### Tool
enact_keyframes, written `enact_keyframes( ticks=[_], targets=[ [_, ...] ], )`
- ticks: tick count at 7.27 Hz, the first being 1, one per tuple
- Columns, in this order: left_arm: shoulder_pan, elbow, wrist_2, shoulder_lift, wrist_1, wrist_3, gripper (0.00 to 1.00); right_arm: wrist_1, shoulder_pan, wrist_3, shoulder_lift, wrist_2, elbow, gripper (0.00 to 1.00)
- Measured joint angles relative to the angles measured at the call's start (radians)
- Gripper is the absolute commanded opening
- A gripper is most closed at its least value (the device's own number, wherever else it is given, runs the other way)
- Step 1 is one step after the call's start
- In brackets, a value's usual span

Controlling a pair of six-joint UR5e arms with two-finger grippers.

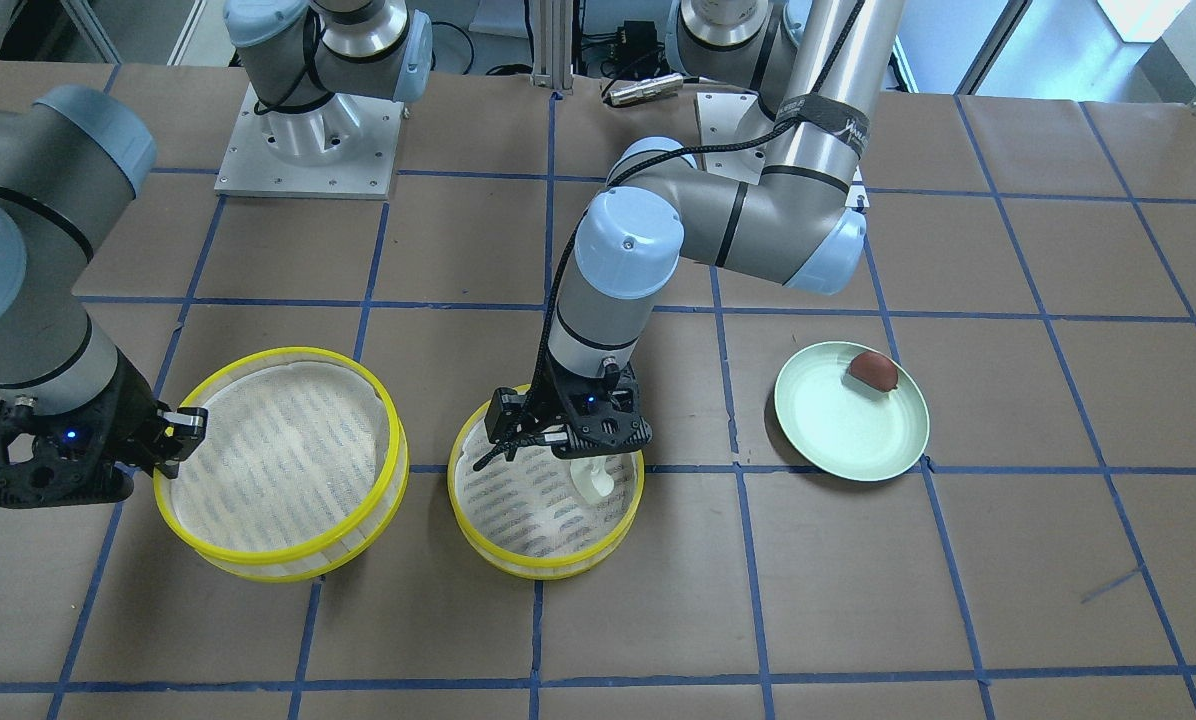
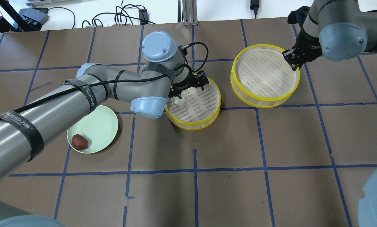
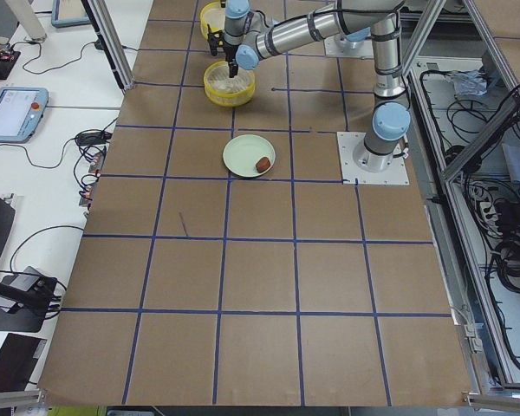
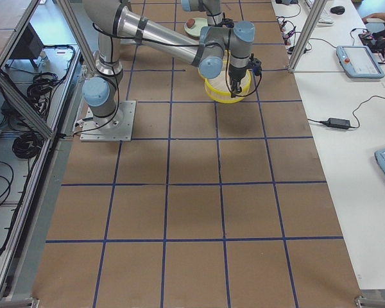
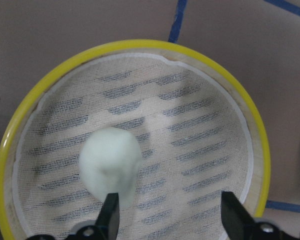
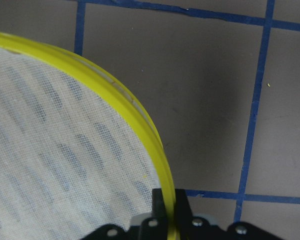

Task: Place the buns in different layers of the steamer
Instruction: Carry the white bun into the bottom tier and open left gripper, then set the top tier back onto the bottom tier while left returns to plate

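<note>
The white bun (image 1: 595,478) lies on the mesh floor of the middle steamer layer (image 1: 548,570), also seen from overhead (image 2: 179,101). My left gripper (image 1: 573,460) hangs just above it, open. In the left wrist view the bun (image 5: 110,167) sits ahead of one fingertip (image 5: 110,212), not between the two. The reddish-brown bun (image 1: 873,370) rests on the pale green plate (image 1: 838,440). My right gripper (image 1: 190,425) is shut on the yellow rim of the second layer (image 1: 278,355), which looks tilted and slightly raised; the pinch shows in the right wrist view (image 6: 165,200).
The brown table has blue tape grid lines. Both arm bases stand at the robot's edge. The left arm's elbow (image 2: 147,105) overhangs the space between the plate (image 2: 100,126) and the middle layer (image 2: 194,124).
</note>
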Motion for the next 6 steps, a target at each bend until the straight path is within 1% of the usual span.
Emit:
enact_keyframes(
  ticks=[1,2,3,4,6],
  targets=[
    [0.022,-0.006,0.057,0.014,-0.005,0.084,1.0,0.006,0.017,0.046,-0.005,0.006,-0.006,0.1],
    [0.079,-0.027,0.105,0.048,-0.029,0.216,1.0,0.012,0.06,0.122,-0.011,0.01,-0.014,0.09],
    [0.157,-0.062,0.124,0.106,-0.067,0.356,1.0,0.014,0.118,0.221,-0.012,0.012,-0.02,0.09],
    [0.233,-0.12,0.133,0.178,-0.098,0.482,1.0,0.014,0.175,0.33,-0.009,0.017,-0.023,0.1],
    [0.368,-0.284,0.138,0.299,-0.117,0.702,1.0,0.009,0.301,0.536,0.015,0.03,-0.024,0.09]
  ],
)
